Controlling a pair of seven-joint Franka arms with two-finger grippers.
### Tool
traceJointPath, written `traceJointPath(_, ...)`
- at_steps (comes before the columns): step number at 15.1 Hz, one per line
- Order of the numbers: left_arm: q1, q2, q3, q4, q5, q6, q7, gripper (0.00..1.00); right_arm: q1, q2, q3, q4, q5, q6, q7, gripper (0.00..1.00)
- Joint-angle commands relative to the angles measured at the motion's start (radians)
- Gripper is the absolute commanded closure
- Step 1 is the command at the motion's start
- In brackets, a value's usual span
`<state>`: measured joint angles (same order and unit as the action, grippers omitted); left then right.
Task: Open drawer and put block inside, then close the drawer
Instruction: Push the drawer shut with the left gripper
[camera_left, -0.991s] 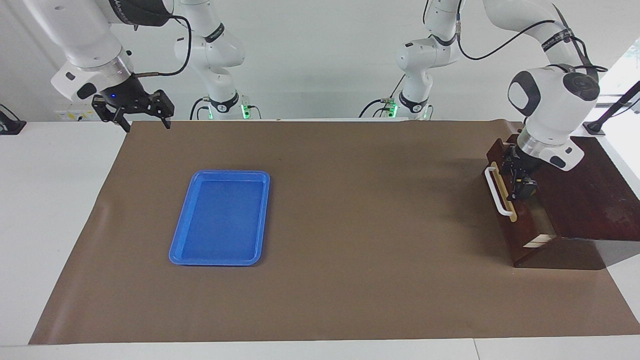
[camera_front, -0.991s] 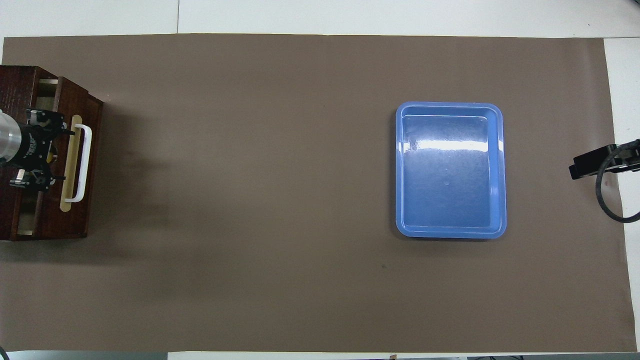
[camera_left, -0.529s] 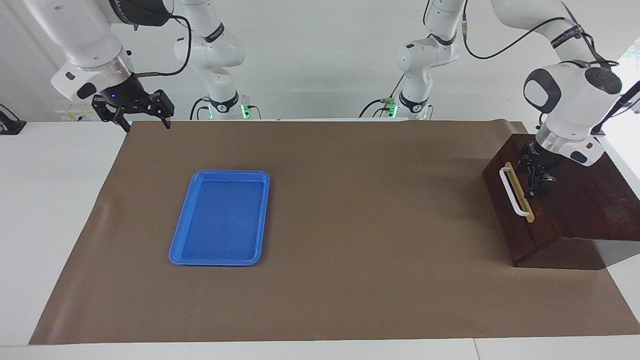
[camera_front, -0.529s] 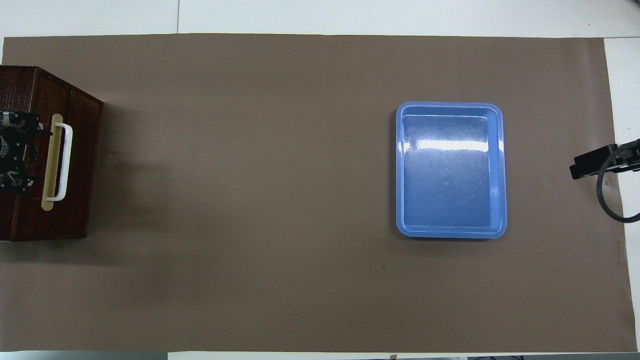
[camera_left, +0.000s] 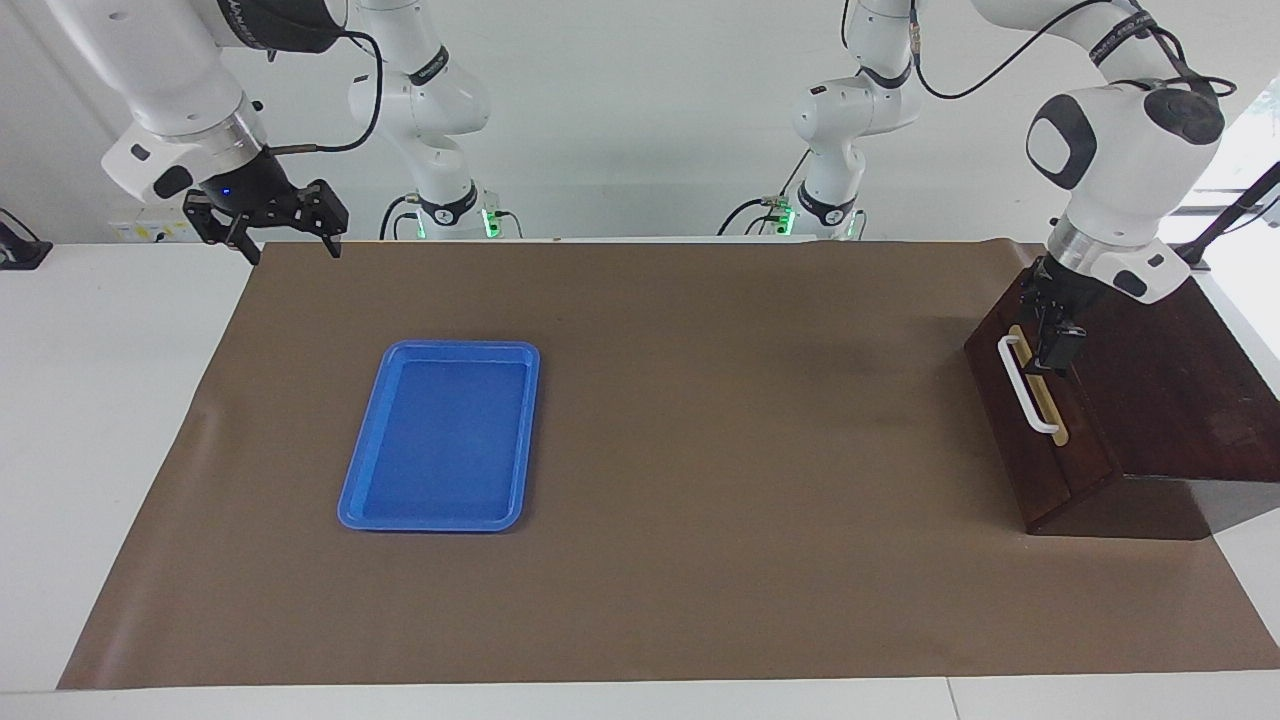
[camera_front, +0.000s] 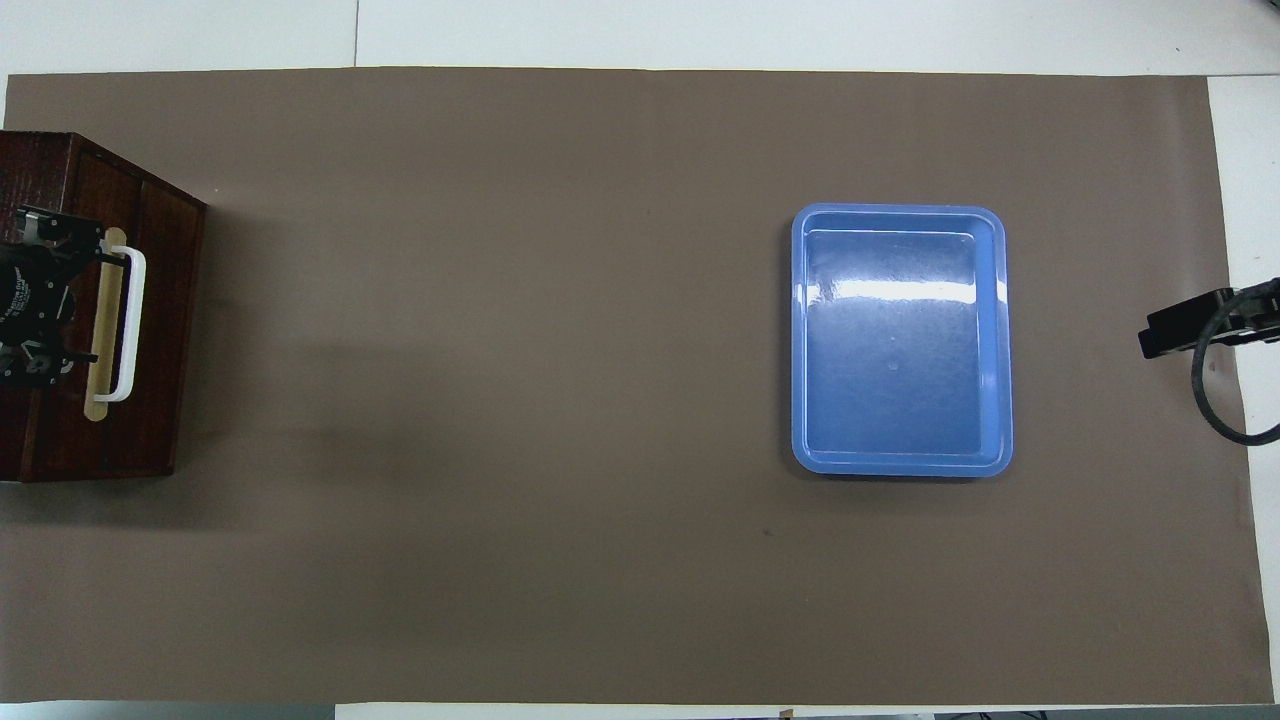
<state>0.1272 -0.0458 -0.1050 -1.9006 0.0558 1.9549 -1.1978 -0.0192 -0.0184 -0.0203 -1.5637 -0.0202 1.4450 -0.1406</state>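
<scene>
The drawer (camera_left: 1085, 460) sits pushed flush into its dark wooden box at the left arm's end of the table. Its white bar handle (camera_left: 1025, 385) faces the middle of the table. In the overhead view the drawer (camera_front: 160, 320) also shows no gap. My left gripper (camera_left: 1048, 320) hangs open just above the box's top edge by the handle, with nothing between its fingers. My right gripper (camera_left: 292, 245) waits open and empty over the middle of the mat's edge at the right arm's end. The block is hidden.
A blue tray (camera_left: 440, 346) lies empty on the brown mat toward the right arm's end, also seen in the overhead view as the tray (camera_front: 900, 211). The box's sloping dark top (camera_left: 1180, 390) stands high at the left arm's end.
The drawer stood partly open a second ago and is now shut. My left gripper moved in with it, then lifted off above the handle. The right arm has stayed still.
</scene>
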Motion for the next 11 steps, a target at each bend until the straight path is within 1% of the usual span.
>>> traceJointPath(1,-0.049,-0.068,0.008,-0.011,0.007,-0.056,0.126,0.0,-0.005,-0.011,0.005,-0.004,-0.012,-0.009,0.007,0.0)
traceJointPath(3,-0.054,-0.094,0.01,0.0,0.006,-0.082,0.266,0.0,-0.005,-0.011,0.005,-0.004,-0.012,-0.009,0.006,0.0)
traceJointPath(7,-0.041,-0.115,0.021,0.061,-0.016,-0.157,0.524,0.0,-0.005,-0.011,0.005,-0.004,-0.012,-0.008,0.006,0.0)
traceJointPath(9,-0.028,-0.141,0.034,0.064,-0.031,-0.166,0.712,0.0,-0.005,-0.011,0.005,-0.004,-0.012,-0.008,0.007,0.0)
traceJointPath(11,-0.021,-0.143,0.039,0.066,-0.031,-0.201,0.919,0.0,-0.005,-0.011,0.005,-0.004,-0.012,-0.008,0.006,0.0)
